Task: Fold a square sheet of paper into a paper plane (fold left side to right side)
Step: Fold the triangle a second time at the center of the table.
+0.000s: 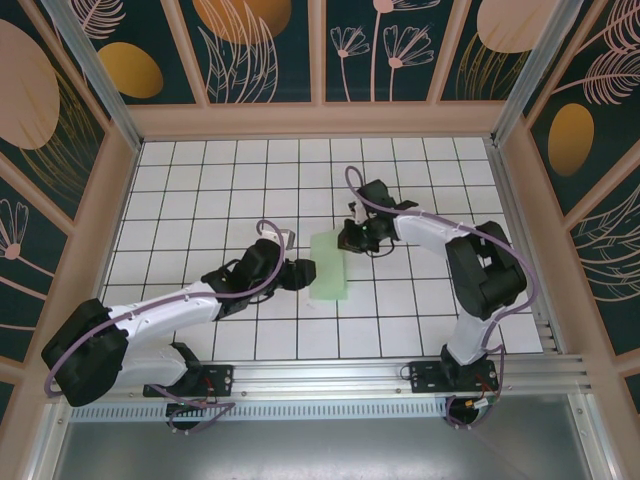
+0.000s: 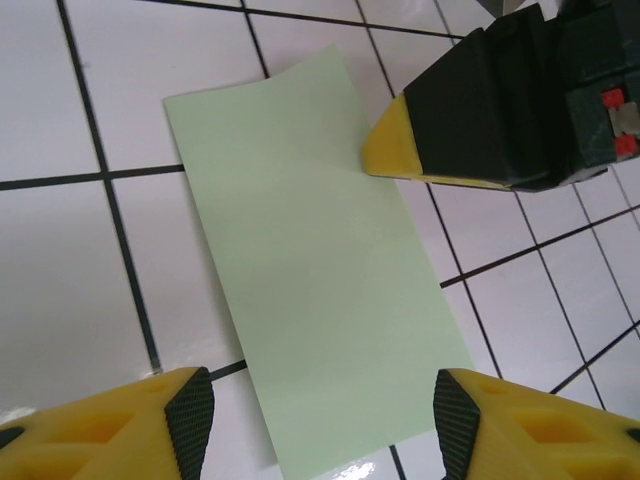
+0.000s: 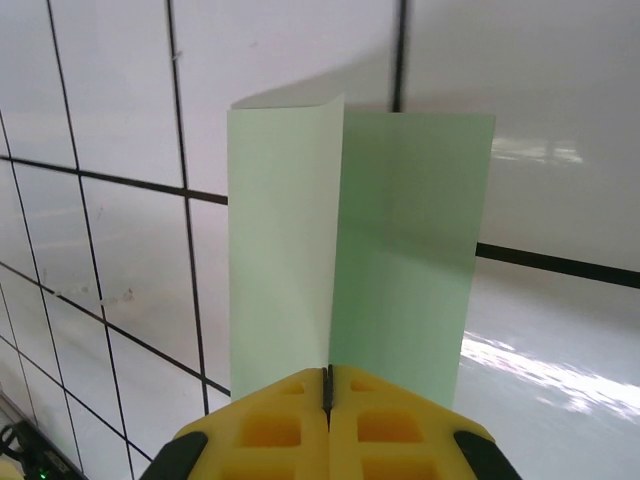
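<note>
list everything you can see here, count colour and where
pale mint-green paper sheet: one, folded into a narrow rectangle, mid-floor between the arms
white tiled floor with black grid lines: one, under everything
dark teal flower-patterned wall panels: several, teal and tan, in wooden frames around the floor
silver metal rail: one, near edge, carrying both bases
purple cables: two, one along each arm
left arm: one, white and black, reaching from the near left
right arm: one, white and black, reaching from the near right
left fingers: two, yellow, open, either side of the sheet's near end
right fingers: two, yellow, shut on the sheet's edge
</note>
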Action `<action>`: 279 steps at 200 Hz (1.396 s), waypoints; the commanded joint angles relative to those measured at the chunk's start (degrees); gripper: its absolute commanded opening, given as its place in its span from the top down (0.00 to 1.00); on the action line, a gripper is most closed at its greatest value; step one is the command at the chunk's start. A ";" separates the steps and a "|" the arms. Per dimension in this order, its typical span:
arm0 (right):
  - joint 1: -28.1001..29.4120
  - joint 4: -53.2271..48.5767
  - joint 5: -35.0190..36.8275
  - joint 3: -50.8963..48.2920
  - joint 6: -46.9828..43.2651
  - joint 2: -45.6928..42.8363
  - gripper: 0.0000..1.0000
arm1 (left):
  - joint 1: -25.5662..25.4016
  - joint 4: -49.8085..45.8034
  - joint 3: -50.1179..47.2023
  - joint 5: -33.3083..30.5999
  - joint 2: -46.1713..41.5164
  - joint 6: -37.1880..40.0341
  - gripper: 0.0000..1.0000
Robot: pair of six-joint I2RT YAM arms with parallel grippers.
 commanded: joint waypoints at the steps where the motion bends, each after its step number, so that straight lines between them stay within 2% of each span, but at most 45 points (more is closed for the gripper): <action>1: -2.28 -2.59 -1.31 -1.72 3.00 -3.42 1.00 | -0.94 5.64 -0.81 3.22 -0.75 3.56 0.38; 42: -3.89 -6.29 -2.38 -0.76 2.60 -3.58 1.00 | -5.98 4.33 2.54 0.86 3.56 5.91 0.37; 84: -3.89 -6.88 -4.49 1.15 2.69 -1.04 1.00 | -11.33 0.70 10.53 -2.70 12.82 7.05 0.36; 145: -3.81 -6.85 -4.72 2.38 2.38 0.70 1.00 | -15.49 -7.87 21.98 -7.43 23.26 7.27 0.34; 197: -3.66 -6.52 -4.90 2.17 2.25 1.17 1.00 | -16.55 -14.27 27.97 -11.60 29.85 5.78 0.34; 279: -3.64 -6.66 -4.57 2.38 1.99 1.68 0.99 | -16.99 -14.73 29.45 -11.18 32.08 5.34 0.42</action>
